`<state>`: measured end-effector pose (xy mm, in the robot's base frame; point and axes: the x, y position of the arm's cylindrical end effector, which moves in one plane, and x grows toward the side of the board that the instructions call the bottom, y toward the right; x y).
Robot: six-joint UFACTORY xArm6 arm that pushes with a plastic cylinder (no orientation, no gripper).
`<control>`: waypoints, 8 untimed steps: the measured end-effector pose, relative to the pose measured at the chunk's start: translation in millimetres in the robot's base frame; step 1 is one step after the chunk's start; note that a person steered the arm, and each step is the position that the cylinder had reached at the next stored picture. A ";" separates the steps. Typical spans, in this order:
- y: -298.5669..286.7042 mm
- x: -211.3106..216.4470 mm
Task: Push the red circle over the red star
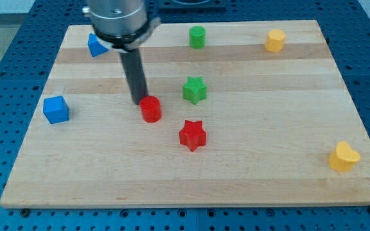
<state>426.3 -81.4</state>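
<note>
The red circle (151, 109) is a short red cylinder near the middle of the wooden board (249, 173). The red star (193, 135) lies below and to the right of it, a short gap apart. My tip (139, 101) is the lower end of the dark rod, and it touches the red circle's upper left side. The red circle lies between my tip and the red star.
A green star (195, 90) lies above the red star. A green cylinder (198, 37) and a yellow block (275, 40) sit near the top edge. A blue triangular block (96, 45) is at top left, a blue cube (56, 110) at left, a yellow heart (343, 156) at bottom right.
</note>
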 end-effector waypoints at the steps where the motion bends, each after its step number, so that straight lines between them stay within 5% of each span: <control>1: 18.4 0.0; 3: -48.2 1.0; 4: -37.8 29.4; 8: 51.5 31.0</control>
<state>457.2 -29.9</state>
